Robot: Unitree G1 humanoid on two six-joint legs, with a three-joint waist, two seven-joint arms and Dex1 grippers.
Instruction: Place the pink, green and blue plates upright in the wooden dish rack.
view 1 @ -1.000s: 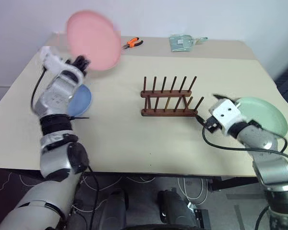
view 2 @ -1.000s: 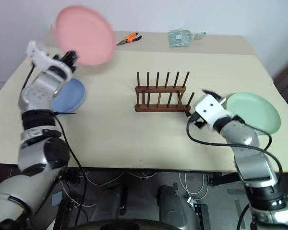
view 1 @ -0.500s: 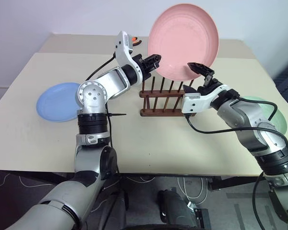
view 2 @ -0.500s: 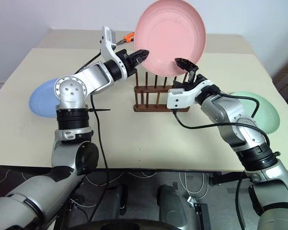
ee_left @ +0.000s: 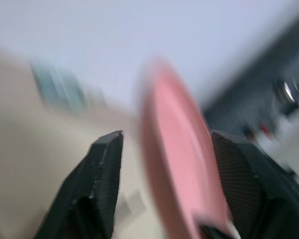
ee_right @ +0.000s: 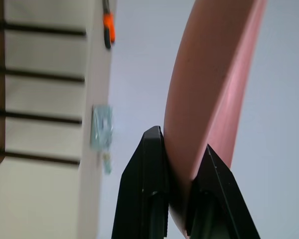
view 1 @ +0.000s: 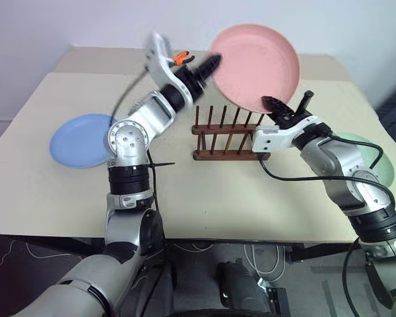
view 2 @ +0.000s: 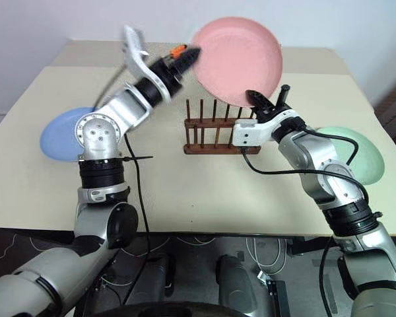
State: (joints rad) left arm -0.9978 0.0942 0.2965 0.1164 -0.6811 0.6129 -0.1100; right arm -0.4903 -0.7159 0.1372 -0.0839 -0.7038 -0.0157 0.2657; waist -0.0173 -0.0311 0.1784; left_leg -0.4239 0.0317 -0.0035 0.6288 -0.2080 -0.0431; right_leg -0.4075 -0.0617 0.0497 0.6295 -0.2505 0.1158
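Observation:
The pink plate (view 1: 256, 66) stands upright in the air above the wooden dish rack (view 1: 230, 137). My right gripper (view 1: 285, 107) is shut on its lower edge, and the right wrist view shows both fingers (ee_right: 152, 164) pressing the rim. At the plate's left edge my left gripper (view 1: 209, 65) is open; in the left wrist view its fingers (ee_left: 103, 164) stand apart on either side of the plate (ee_left: 182, 164). The blue plate (view 1: 81, 140) lies flat at the table's left. Partly hidden behind my right arm, the green plate (view 2: 358, 156) lies flat at the right.
Orange pliers (view 1: 182, 58) lie at the back of the table beside my left hand. A small teal object (ee_right: 100, 127) lies further back. The rack's pegs hold nothing. The table's right edge runs just beyond the green plate.
The left arm swung the pink plate from the far left to above the rack. The right gripper has since shut on its lower edge, and the left gripper has let go and opened.

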